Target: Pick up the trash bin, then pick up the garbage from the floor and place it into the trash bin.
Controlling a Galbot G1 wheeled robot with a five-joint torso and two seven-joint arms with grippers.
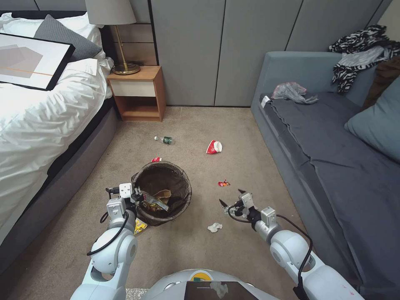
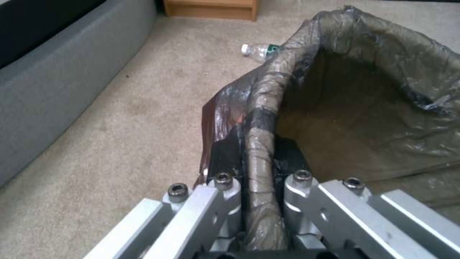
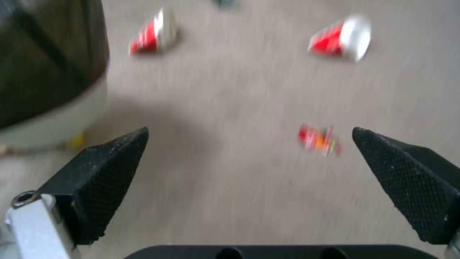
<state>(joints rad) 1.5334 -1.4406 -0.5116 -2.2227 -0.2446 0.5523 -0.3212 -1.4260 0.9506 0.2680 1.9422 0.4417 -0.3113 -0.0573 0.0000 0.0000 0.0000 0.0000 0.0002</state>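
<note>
No writing on the litter can be read. The left gripper (image 1: 138, 196) is pinched on the liner-wrapped rim of the trash bin (image 1: 163, 192), which it holds up off the carpet (image 1: 187, 250) between bed and sofa with wrappers inside. The right gripper (image 1: 231, 199), fingers spread wide, hovers low near a small red wrapper (image 1: 223, 183), with a white tissue (image 1: 214, 227), crushed red-and-white cup (image 1: 214, 147) and plastic bottle (image 1: 165, 140) scattered around.
</note>
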